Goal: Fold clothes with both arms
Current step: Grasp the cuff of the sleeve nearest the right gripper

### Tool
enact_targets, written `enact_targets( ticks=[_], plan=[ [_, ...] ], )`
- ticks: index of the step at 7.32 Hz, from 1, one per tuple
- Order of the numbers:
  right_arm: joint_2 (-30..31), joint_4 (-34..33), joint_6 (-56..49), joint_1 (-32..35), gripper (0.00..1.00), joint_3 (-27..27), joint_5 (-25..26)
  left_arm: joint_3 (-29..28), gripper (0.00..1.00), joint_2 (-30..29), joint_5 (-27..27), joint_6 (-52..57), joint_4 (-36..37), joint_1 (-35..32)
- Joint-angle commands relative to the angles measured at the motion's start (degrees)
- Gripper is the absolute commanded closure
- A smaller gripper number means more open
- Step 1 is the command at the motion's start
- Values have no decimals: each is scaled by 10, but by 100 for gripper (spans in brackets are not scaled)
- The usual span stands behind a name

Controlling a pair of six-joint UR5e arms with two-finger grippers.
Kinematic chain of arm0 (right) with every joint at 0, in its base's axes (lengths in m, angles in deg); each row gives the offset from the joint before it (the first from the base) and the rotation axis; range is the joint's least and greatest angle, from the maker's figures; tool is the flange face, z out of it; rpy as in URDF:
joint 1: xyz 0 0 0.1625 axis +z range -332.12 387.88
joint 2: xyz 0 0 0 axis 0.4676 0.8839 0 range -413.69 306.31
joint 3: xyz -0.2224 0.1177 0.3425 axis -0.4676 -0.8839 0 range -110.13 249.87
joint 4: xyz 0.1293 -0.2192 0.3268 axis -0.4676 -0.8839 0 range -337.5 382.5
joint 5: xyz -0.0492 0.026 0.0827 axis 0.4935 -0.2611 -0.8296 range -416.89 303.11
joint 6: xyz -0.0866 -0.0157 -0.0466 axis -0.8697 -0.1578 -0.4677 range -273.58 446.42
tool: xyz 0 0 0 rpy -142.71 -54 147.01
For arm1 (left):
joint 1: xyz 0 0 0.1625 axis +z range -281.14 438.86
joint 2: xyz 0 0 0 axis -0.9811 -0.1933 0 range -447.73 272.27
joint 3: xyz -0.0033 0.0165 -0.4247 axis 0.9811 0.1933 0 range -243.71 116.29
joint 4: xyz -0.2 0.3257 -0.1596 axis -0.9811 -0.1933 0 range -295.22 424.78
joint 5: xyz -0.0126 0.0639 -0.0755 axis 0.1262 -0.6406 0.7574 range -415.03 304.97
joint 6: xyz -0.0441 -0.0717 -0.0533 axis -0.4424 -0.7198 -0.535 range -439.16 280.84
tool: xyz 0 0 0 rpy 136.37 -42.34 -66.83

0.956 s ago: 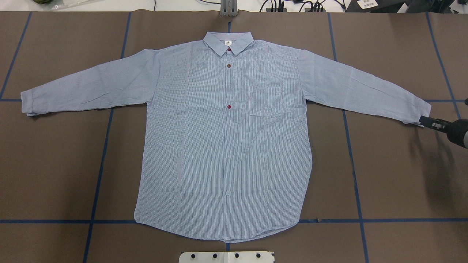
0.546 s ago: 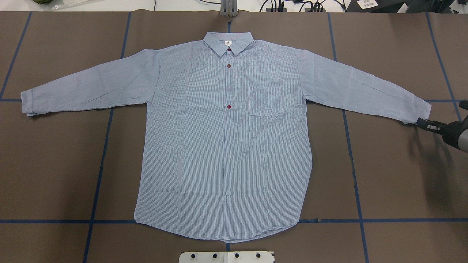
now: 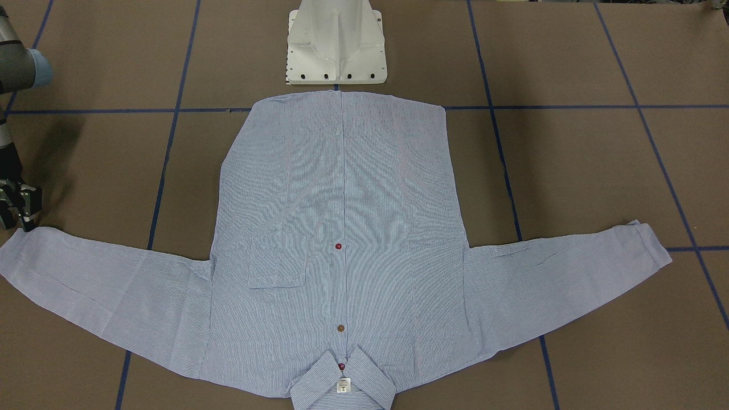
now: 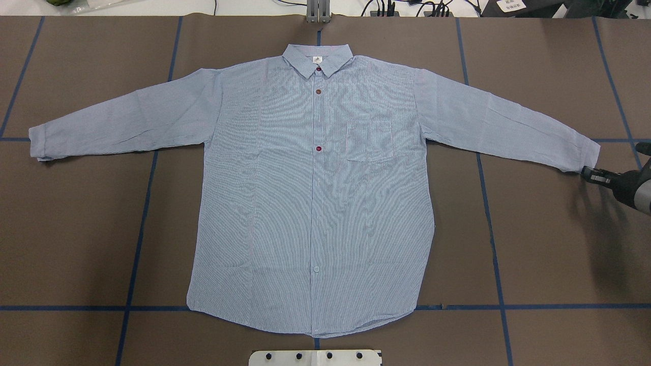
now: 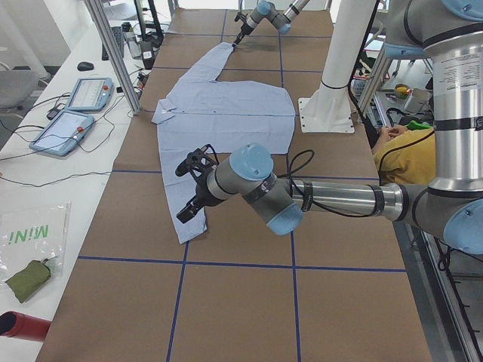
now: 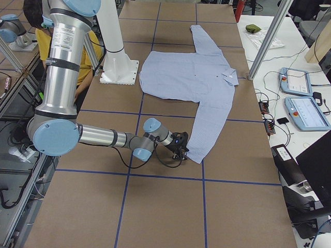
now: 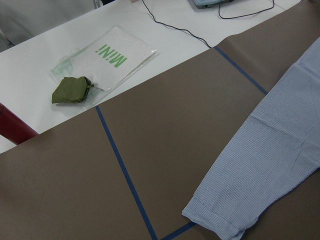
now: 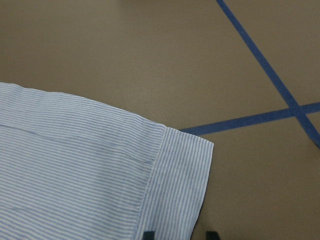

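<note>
The blue-and-white striped shirt (image 4: 315,203) lies flat, front up and buttoned, with its collar at the far edge and both sleeves spread out. My right gripper (image 4: 586,171) is low at the right sleeve's cuff (image 8: 175,185). In the right wrist view its fingertips (image 8: 148,234) stand apart, open, straddling the cuff's edge. It also shows at the left edge of the front-facing view as the right gripper (image 3: 20,219). My left gripper (image 5: 192,188) hovers high, out past the left sleeve's cuff (image 7: 220,220). It shows only in the exterior left view, wide open.
The white pedestal base (image 3: 336,45) stands just beyond the shirt's hem. A white bench beside the left sleeve holds tablets (image 5: 75,105), a green pouch (image 7: 72,90) and a plastic bag (image 7: 107,55). A person in yellow (image 5: 411,154) sits behind the robot. Blue tape lines cross the brown table cover (image 4: 549,244).
My right gripper has shifted slightly at the right cuff, staying low beside it. The shirt has not moved.
</note>
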Motion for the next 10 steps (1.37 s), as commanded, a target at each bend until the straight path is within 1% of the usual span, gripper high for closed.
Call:
enact_targets(
  ticks=[1, 3, 4, 5, 6, 7, 8, 9, 10],
  plan=[
    [0, 0, -1, -1, 100, 1, -1, 0, 0, 0, 0, 0, 0, 0],
    [1, 0, -5, 1, 100, 8, -4, -1, 0, 0, 0, 0, 0, 0],
    [0, -3, -11, 2, 100, 28, -8, -1, 0, 0, 0, 0, 0, 0],
    [0, -14, -13, 18, 100, 56, -24, -1, 0, 1, 0, 0, 0, 0],
    [-1, -45, -13, 48, 100, 90, -58, -1, 0, 1, 0, 0, -1, 0],
    [-2, -109, -13, 59, 100, 155, -72, -1, 0, 2, 0, 0, -1, 0],
    [-18, -186, -12, 59, 100, 226, -66, -3, 0, 1, -1, 0, -2, 0],
    [-65, -202, -11, 59, 100, 253, -59, -2, 0, 1, 0, 0, -2, 0],
    [-122, -205, -11, 51, 100, 249, -57, -2, 0, 2, -1, 0, -2, 0]
  ],
)
